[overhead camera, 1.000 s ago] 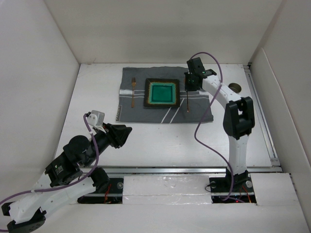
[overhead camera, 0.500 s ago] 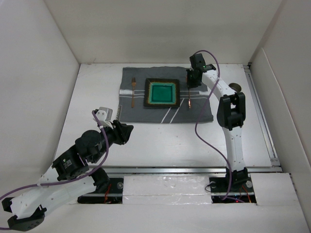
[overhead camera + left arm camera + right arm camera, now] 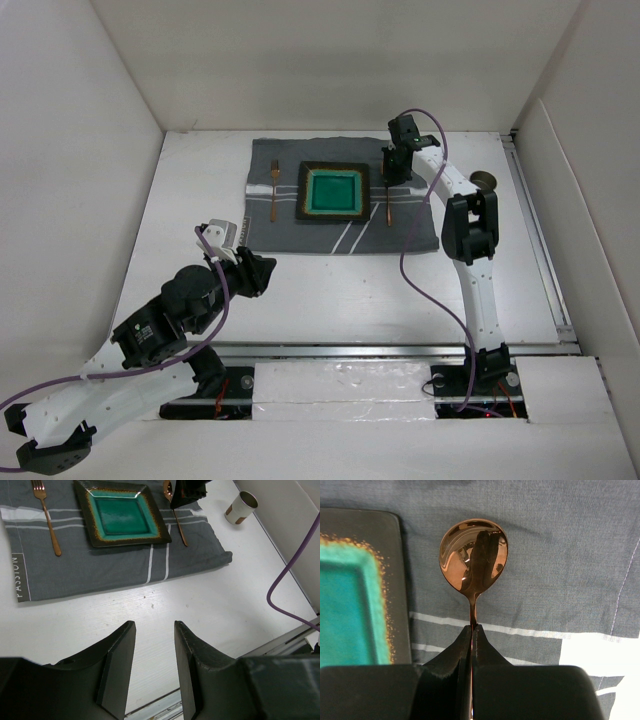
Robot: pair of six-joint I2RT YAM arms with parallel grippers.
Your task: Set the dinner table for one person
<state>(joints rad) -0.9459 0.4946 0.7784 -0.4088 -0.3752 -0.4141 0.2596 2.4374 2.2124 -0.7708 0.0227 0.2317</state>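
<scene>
Seemingly little remained: the right gripper (image 3: 471,629) was clamped on the spoon (image 3: 473,555) over the mat (image 3: 560,555), plate (image 3: 350,595) just left of it and fork (image 3: 273,188) beyond, the left gripper (image 3: 155,630) hung open and empty above the dinner table (image 3: 210,605), and the cup (image 3: 240,507) stood off the mat.

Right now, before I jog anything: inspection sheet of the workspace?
Surface: large plain white tabletop, grey striped cloth mat at its far middle.
Job's things: square teal-glazed plate mid-mat; copper fork on the mat left of it; copper spoon right of it; cream-and-brown ceramic cup upright on the table, off the mat's right side.
Clutter: nothing seen.
Grippers: left fingers open, empty, over bare table; right fingers shut on the spoon's handle.
Cables: purple cable looping off each arm.
Surroundings: white enclosure walls.
</scene>
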